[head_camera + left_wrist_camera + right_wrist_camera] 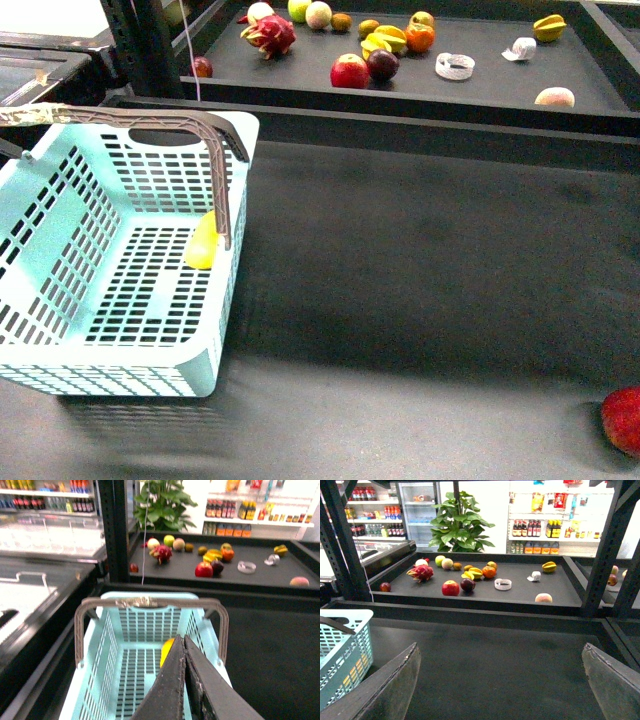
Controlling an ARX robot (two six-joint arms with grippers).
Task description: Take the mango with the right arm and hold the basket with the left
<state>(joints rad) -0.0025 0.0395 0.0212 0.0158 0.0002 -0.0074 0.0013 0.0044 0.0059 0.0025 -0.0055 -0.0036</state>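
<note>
A smooth yellow oval fruit, the mango (201,243), lies inside the light blue basket (240,135) against its right wall, under the raised brown handle (150,120). In the left wrist view the mango (166,650) shows just beyond my left gripper (184,640), which is shut with nothing in it and hovers over the basket (135,625), clear of the handle (150,601). My right gripper (500,650) stands wide open over bare dark table, with the basket (345,650) off to one side. Neither arm shows in the front view.
The back shelf (480,85) holds several fruits: a dragon fruit (268,34), a red apple (349,72), a starfruit (385,40) and a pale orange-pink fruit (554,97). A red fruit (622,420) lies at the table's near right corner.
</note>
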